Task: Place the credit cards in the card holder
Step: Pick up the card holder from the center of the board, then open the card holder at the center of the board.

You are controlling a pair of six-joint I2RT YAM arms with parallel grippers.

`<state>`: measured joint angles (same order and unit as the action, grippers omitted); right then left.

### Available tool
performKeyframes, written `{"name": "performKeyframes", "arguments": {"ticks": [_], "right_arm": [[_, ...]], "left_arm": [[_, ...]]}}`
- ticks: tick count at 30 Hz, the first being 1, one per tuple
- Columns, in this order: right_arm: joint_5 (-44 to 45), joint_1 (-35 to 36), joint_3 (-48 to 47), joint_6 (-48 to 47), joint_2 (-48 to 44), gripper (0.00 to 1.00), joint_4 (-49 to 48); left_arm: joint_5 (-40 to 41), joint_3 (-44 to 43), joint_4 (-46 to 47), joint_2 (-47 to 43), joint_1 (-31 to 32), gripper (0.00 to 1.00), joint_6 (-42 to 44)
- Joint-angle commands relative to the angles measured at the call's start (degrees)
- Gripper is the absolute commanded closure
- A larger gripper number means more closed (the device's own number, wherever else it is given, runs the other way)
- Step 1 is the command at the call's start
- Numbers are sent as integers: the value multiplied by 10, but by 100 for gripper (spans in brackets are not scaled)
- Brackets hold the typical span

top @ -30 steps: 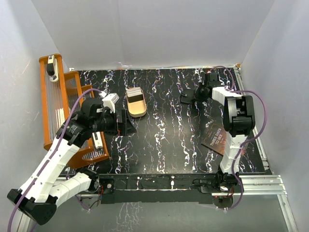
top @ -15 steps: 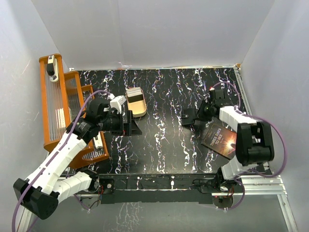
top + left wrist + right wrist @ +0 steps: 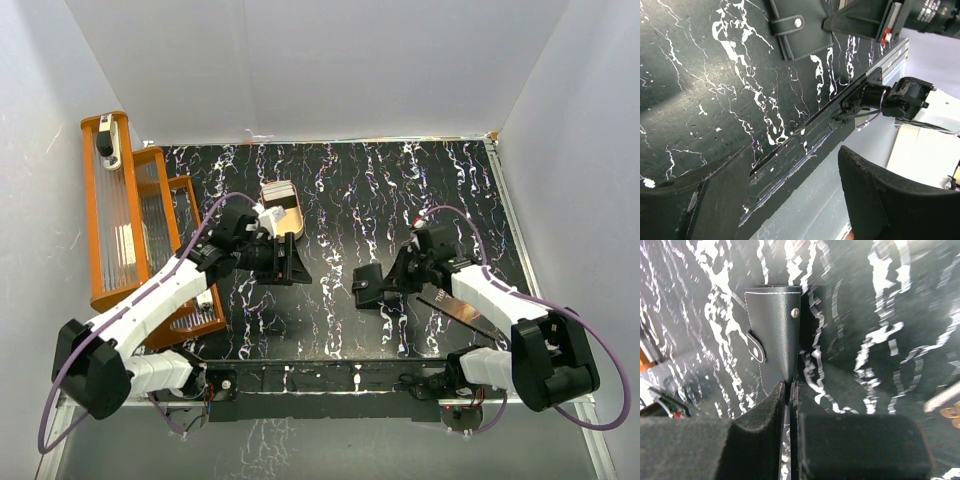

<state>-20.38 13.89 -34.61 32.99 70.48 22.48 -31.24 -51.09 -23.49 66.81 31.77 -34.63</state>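
Top external view: the right gripper (image 3: 388, 284) is at the near middle of the marbled black table (image 3: 340, 180), with the card holder (image 3: 367, 286) at its tip. In the right wrist view the fingers (image 3: 757, 415) are pressed together on the near edge of the closed black holder, snap strap facing up. Whether the holder touches the table cannot be told. The left gripper (image 3: 292, 266) is just in front of the tan tray (image 3: 285, 225). Its fingers (image 3: 875, 175) are spread apart with nothing between them. An orange rack (image 3: 120, 215) stands at the left edge. A dark sheet (image 3: 462, 310) lies under the right arm.
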Motion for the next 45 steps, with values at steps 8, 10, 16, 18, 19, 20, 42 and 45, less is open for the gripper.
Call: {"name": "performKeyframes", "arguments": {"ticks": [8,10,16,18,19,20,42,45], "right_arm": [[40,188,8,173,-83,100,-87],[53,205,4,185,-95,100,-92],[75,241,-12,192,-110,100,-92],[81,250,-19,193,-111,100,-92],[82,256,-21,194,-111,100,-94],[82,261,-22,197,-109,100,-97],[155,356,-31,208,-58,100,-122],[162,357,-26,209,-61,100,-120]], "left_arm": [[56,-33,46,101,87,48,-42],[60,-32,57,111,99,48,-50],[60,-25,88,141,118,43,-67],[63,-22,95,148,121,39,-66],[62,-19,100,152,121,39,-66],[59,-17,106,156,121,39,-66],[105,-9,82,242,137,69,-3],[105,-6,75,248,138,69,2]]}}
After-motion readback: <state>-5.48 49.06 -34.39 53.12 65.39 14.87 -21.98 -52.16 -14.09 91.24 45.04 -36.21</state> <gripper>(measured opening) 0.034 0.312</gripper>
